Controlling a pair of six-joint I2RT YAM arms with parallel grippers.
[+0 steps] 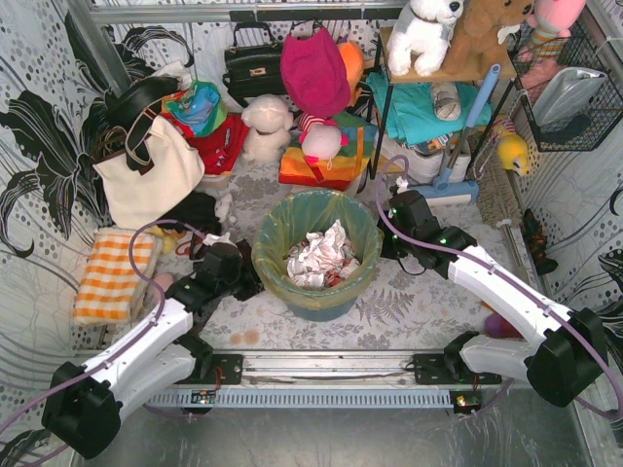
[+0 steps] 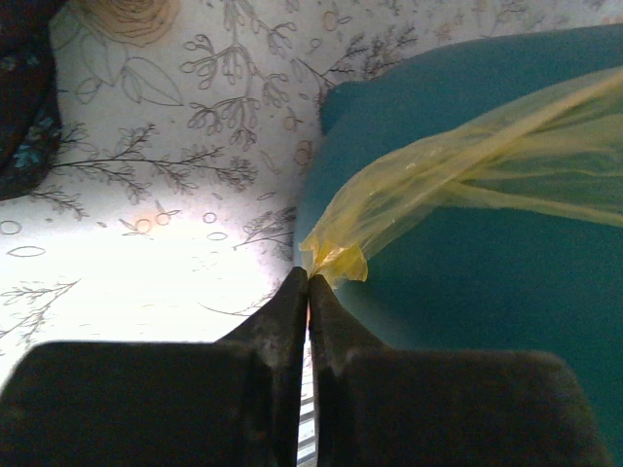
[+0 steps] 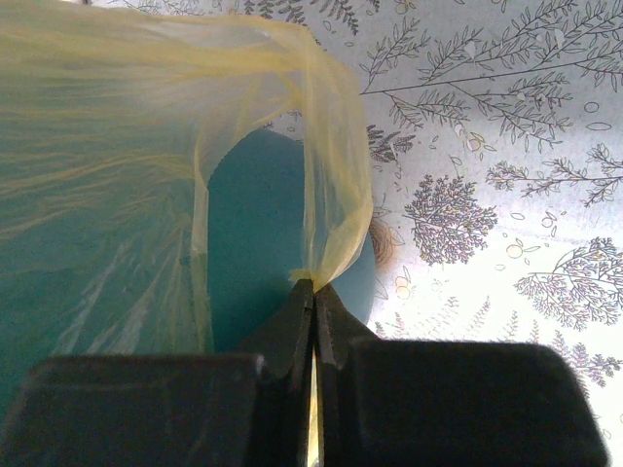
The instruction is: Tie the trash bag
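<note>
Trash bag [image 1: 292,222] sits in the bin [image 1: 326,306] mid-counter [image 1: 414,292], mouth open. Left fingers [image 2: 287,316] are pinching a tail of its left rim, right fingers [image 3: 338,321] pinching the opposite rim. Plastic runs inward from each pair, so the tie likely means crossing over the bin's middle.

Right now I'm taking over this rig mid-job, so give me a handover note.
Left gripper: jaws shut on a pinch of bag rim.
Right gripper: jaws shut on the opposite rim.
The bag sits in the bin, paper inside.
Done: both sides gripped.
To do: pull the sides together and knot; nothing tied yet.
</note>
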